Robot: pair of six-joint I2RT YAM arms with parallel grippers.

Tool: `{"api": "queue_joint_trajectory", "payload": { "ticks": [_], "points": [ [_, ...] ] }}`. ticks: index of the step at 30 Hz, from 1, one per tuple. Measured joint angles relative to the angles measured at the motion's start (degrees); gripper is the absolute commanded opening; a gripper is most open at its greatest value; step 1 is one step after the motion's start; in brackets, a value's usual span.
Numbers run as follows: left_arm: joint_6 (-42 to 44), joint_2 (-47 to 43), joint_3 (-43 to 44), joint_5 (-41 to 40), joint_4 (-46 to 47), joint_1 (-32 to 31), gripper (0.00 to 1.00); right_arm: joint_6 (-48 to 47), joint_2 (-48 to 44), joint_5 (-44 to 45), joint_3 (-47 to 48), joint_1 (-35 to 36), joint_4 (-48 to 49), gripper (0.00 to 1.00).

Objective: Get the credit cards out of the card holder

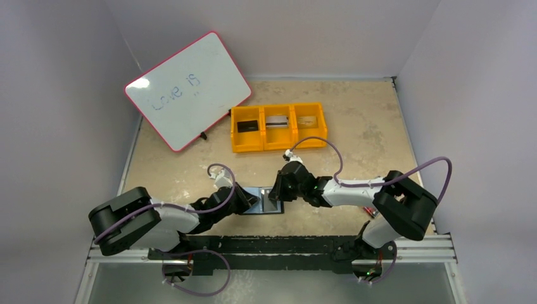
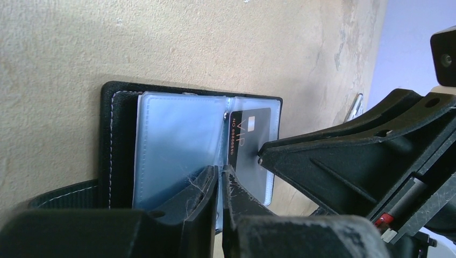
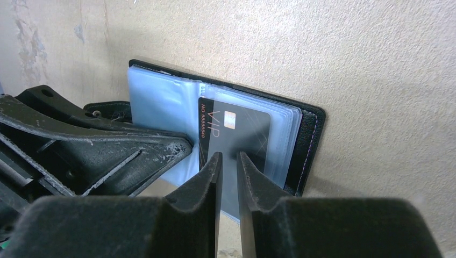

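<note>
With left fingers nearly shut, pinning the holder near the desk's front edge, right fingers, narrowly open over the black card, should pull straight along the sleeve.

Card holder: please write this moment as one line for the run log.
card holder: open, flat on table | left gripper: shut on plastic sleeve | right gripper: nearly shut over black card | tray: three cards inside

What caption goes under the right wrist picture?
Right claw over the black VIP card in the open card holder.
</note>
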Motion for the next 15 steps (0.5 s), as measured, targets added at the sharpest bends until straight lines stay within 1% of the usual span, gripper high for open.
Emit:
{"api": "queue_joint_trajectory", "payload": {
  "ticks": [4,11,15],
  "points": [
    [0.0,0.0,0.0,0.0,0.2,0.0,0.11,0.3,-0.3,0.6,0.1,0.0,-0.7,0.22],
    [0.0,0.1,0.0,0.1,0.3,0.0,0.11,0.4,-2.6,2.2,0.2,0.0,-5.1,0.24],
    [0.0,0.1,0.0,0.1,0.3,0.0,0.11,0.6,-2.6,2.2,0.2,0.0,-5.3,0.25]
  ]
}}
